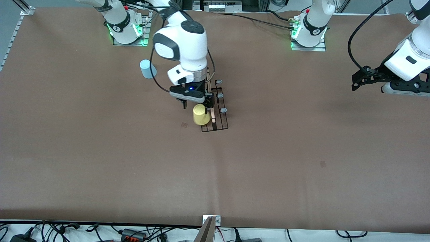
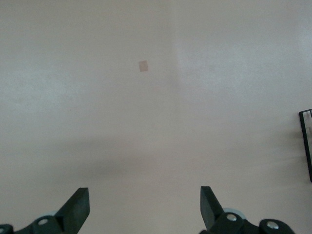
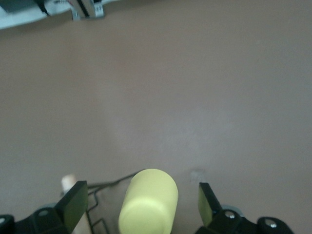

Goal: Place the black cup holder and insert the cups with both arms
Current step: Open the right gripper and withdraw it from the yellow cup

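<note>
Rack [image 1: 218, 111] sits mid-tabletop [image 1: 285, 161]. Yellow cup [image 1: 201, 114] is upside down on the rack's peg nearest the front camera. Right gripper [image 1: 198, 105] hangs right over that cup, fingers spread wide with gaps either side, gripping nothing. Blue cup [image 1: 147, 69] stands farther back than the rack. Left gripper [image 2: 145, 204] waits wide open and empty, well apart from the rack.

No words, labels, brand names or numbers can be read anywhere here. The arms, the cups, the rack and the table covering carry no lettering that can be made out.
</note>
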Controlling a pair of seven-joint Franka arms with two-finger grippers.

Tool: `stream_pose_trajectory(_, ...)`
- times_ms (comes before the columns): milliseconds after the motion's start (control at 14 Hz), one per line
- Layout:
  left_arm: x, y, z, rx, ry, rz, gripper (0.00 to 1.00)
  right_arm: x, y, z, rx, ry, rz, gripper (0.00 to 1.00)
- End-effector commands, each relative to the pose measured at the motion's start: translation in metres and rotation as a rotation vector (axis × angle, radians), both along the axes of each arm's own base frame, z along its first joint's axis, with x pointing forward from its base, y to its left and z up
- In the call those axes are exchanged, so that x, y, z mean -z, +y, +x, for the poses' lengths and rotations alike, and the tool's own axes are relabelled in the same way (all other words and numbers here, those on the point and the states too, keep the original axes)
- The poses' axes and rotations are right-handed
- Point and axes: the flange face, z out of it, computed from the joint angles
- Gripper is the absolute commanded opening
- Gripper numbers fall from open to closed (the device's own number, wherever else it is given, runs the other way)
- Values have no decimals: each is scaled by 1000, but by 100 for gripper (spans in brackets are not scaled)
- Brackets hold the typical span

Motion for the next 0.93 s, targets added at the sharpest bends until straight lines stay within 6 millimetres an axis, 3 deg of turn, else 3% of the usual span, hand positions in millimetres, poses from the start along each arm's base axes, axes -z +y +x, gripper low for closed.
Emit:
stream_pose_trajectory(0,-4,1,3,9,6,-3,100,-56,-65,26,-26,87,8,100)
stream_pose_trajectory(427,-5,-2,2,8,11,-3,100,-154,-279,87,-188,378,37,100)
stream_pose_trajectory(641,-5,-1,1,8,14,-2,100,-176,-374,97,-236,445,29,100)
stream_pose_trajectory(854,-5,-2,1,8,16,-2,100,-204,-449,93,-178,472,36,100)
